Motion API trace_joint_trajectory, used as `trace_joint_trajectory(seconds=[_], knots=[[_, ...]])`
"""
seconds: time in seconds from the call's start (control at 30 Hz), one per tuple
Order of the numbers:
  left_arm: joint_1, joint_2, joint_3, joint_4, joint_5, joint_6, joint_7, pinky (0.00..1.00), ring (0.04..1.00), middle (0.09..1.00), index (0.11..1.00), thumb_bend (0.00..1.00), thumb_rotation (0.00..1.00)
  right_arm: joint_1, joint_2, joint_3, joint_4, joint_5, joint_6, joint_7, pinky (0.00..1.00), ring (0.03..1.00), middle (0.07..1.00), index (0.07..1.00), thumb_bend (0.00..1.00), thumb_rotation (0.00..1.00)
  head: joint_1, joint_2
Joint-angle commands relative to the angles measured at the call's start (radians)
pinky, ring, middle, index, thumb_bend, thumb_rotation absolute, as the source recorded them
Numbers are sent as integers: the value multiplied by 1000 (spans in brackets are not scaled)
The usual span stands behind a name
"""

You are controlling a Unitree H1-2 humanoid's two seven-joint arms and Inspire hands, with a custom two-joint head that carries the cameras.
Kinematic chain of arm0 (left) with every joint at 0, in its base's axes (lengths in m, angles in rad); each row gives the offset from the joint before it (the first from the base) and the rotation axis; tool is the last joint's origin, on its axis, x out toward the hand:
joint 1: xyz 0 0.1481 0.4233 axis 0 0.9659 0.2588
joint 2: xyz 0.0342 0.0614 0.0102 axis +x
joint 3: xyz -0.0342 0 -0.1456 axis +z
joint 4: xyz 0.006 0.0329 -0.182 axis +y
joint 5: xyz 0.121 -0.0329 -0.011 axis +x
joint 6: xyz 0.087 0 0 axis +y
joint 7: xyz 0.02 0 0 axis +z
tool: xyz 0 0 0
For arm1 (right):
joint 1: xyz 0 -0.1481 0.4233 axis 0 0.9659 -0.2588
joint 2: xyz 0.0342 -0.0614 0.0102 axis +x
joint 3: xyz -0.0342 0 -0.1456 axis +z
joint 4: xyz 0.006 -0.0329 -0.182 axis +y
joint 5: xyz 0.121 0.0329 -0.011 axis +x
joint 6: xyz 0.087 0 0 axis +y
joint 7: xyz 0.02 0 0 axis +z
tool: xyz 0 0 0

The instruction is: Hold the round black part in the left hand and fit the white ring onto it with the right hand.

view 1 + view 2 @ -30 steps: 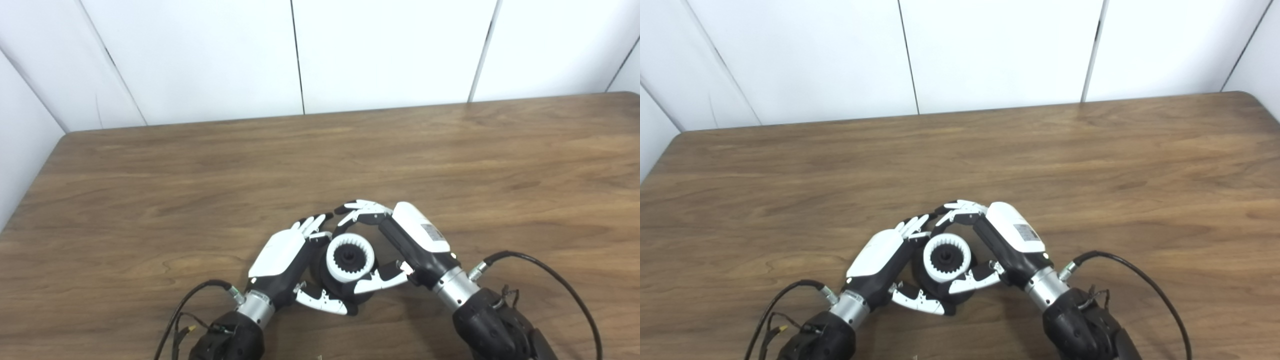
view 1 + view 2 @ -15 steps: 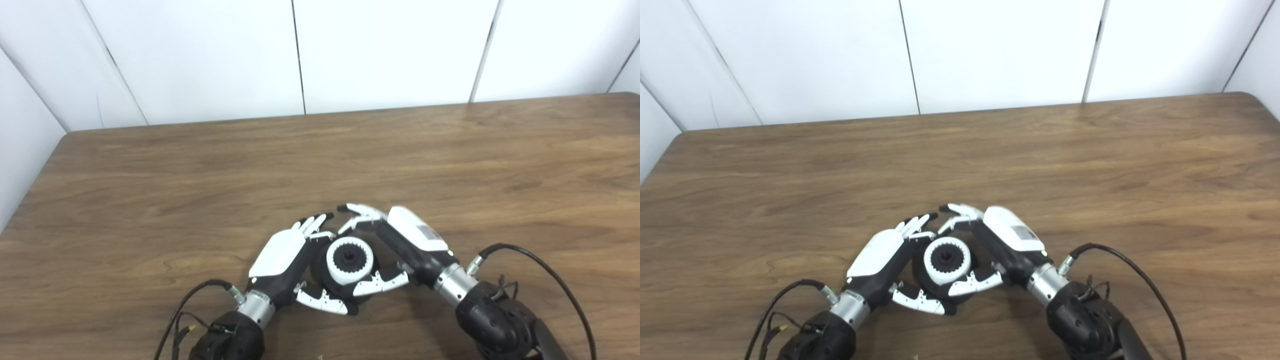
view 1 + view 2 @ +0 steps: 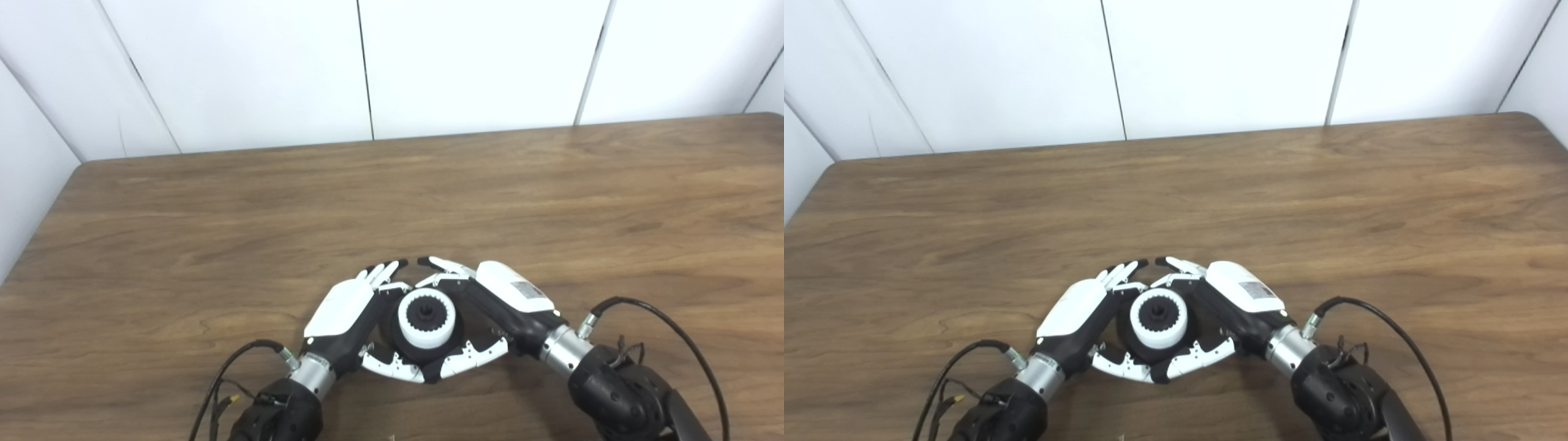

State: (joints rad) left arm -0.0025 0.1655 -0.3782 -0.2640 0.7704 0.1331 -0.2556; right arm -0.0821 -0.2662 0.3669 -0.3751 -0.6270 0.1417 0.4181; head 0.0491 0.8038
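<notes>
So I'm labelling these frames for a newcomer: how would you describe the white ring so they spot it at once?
Look at the near edge of the wooden table, where the left hand and right hand cup one round black part. The white ring sits on top of it: the only white circle with a toothed inner edge.

Left hand (image 3: 343,309) and right hand (image 3: 511,300) face each other; fingers curled inward.

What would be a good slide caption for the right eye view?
Left robot hand and right robot hand cup a round black part topped by a white ring on a wooden table.
</notes>
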Motion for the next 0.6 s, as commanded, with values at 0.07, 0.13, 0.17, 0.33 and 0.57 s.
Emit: trace_joint_trajectory(seconds=[0.07, 0.13, 0.17, 0.33, 0.57], knots=[[-19, 3, -2, -22, 7, -8, 5, 1000, 1000, 995, 670, 1000, 338, -22, -14, 1, -3, 21, 20, 36, 853, 955, 969, 963, 1000, 453, -2, -3], [-19, 5, -1, -21, 7, -10, 6, 1000, 1000, 995, 670, 1000, 340, -21, -15, 1, 2, 26, 18, 34, 838, 950, 965, 977, 1000, 441, -3, -3], [-18, 5, -1, -20, 5, -12, 8, 1000, 1000, 995, 671, 1000, 341, -19, -16, 0, 4, 29, 17, 32, 832, 948, 963, 980, 1000, 437, -4, -3], [-16, 7, 1, -21, -1, -13, 8, 1000, 1000, 995, 671, 1000, 341, -15, -18, -10, 2, 40, 18, 22, 824, 941, 956, 981, 1000, 437, -5, -3], [-12, 9, 1, -27, -1, -11, 6, 1000, 1000, 995, 670, 1000, 340, -16, -34, -31, -19, 60, 40, 28, 830, 962, 964, 989, 1000, 450, -16, -9]])
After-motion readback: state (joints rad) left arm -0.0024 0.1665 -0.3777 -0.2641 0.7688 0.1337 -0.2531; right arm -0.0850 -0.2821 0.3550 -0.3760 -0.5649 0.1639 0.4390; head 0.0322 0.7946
